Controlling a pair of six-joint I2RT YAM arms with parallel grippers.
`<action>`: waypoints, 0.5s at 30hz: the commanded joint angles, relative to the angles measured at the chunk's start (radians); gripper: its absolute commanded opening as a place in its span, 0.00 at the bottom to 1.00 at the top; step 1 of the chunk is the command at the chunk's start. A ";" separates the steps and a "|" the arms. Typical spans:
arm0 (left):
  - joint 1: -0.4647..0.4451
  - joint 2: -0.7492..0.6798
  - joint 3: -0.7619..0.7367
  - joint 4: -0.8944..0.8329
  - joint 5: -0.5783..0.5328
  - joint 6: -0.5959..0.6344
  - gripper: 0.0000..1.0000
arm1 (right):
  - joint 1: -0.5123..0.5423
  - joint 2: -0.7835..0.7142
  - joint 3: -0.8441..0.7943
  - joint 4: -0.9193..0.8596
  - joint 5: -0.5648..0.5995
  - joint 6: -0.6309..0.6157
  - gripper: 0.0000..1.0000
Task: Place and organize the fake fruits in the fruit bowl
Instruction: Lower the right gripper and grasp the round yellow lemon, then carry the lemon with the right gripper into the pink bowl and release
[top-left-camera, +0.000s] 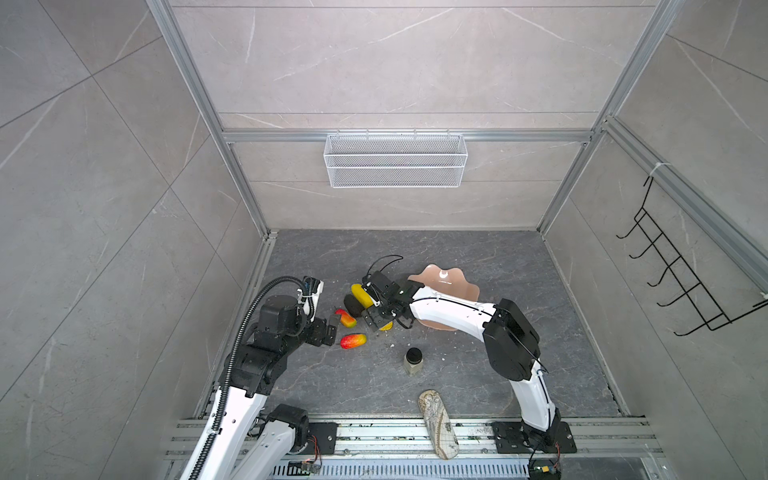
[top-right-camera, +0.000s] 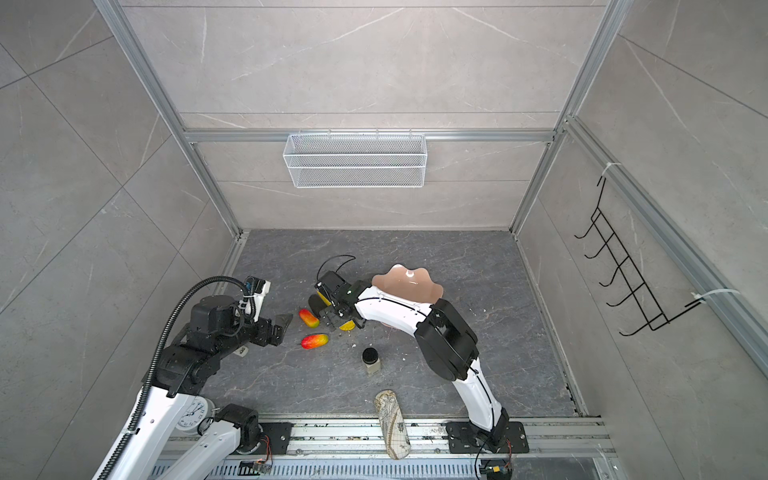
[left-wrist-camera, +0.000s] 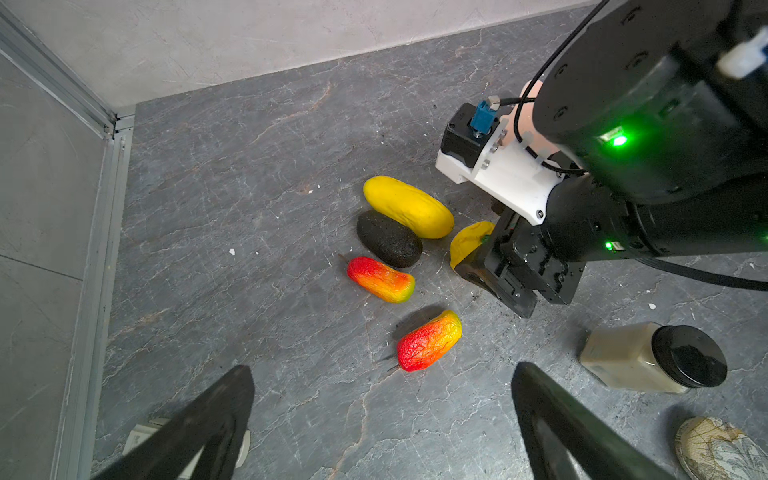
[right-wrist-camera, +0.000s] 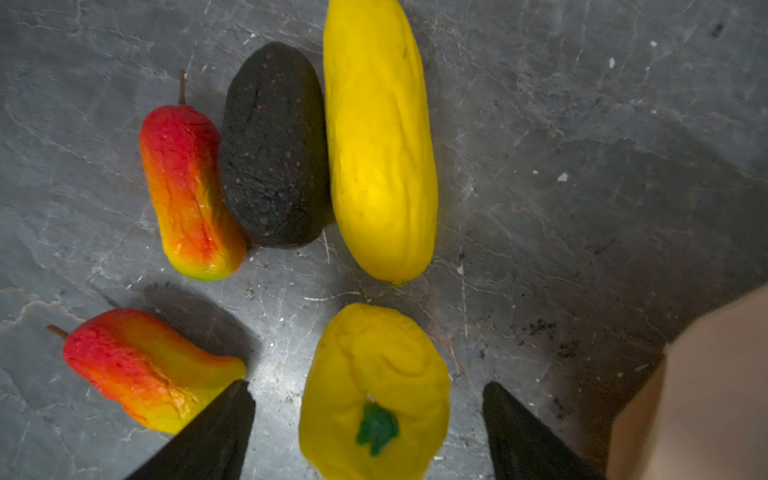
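Right wrist view has the right gripper (right-wrist-camera: 368, 386) with jaws apart straddling the stubby yellow fruit (right-wrist-camera: 374, 365) on the bench (right-wrist-camera: 582, 166), gaps either side. It looks light, wrinkled, squashy and a bit glossy, so I'd pinch gently across the fat middle. Both top views hide most of it under the wrist (top-left-camera: 382, 299), but they show the fruit bowl (top-left-camera: 453, 286) just beside it, apparently fruitless, which this view barely catches. Left gripper (left-wrist-camera: 382, 372) hangs spread and empty near a mango-like fruit (left-wrist-camera: 429, 340)
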 joint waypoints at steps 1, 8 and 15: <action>0.000 -0.001 0.000 0.017 -0.014 0.012 1.00 | -0.001 0.029 0.028 -0.016 0.029 0.019 0.85; 0.001 -0.001 -0.002 0.018 -0.018 0.012 1.00 | -0.002 0.058 0.039 -0.012 0.026 0.033 0.72; 0.001 -0.003 -0.003 0.019 -0.025 0.013 1.00 | -0.002 0.057 0.060 -0.029 0.025 0.026 0.53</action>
